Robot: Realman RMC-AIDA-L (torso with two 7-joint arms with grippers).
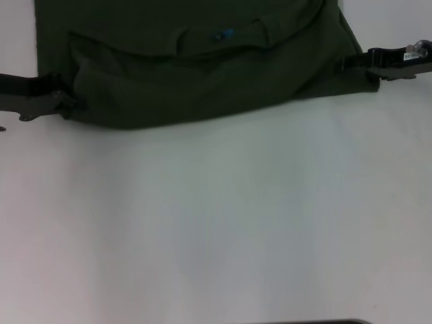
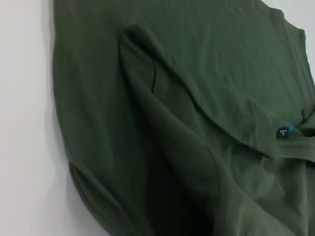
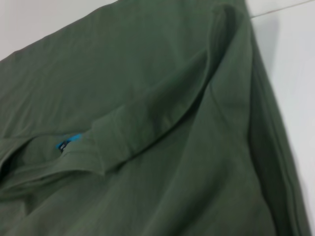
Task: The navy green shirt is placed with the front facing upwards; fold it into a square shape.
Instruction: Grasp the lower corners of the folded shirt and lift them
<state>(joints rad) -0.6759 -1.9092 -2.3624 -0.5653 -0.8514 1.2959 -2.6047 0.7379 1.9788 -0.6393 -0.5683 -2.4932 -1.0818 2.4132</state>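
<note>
Head view shows the shirt point(image 1: 202, 74) lying across the far part of the white counter point(image 1: 216, 223), its dark green cloth running out of sight past the far edge of the picture. A folded layer lies over the rest of the shirt, with its rounded near edge facing the robot. The collar opening sits near the middle of that layer, and a small blue label point(image 1: 225, 33) shows inside it.

At the shirt's left corner the left end effector point(image 1: 64, 101) reaches in from the side, low over the counter, its tip touching the cloth; it appears to pinch the fold, though I cannot tell for sure how its fingers stand. At the right corner the right end effector point(image 1: 368, 64) meets the shirt's edge the same way, and its finger state is likewise unclear.

Left wrist view looks down on rumpled cloth with a raised crease and the label point(image 2: 283, 132) beside the ribbed collar; white counter point(image 2: 24, 123) shows along one side.

Right wrist view shows the collar band curving over the cloth, the label point(image 3: 68, 141) tucked under it, and counter point(image 3: 295, 73) beyond the shirt's edge.
</note>
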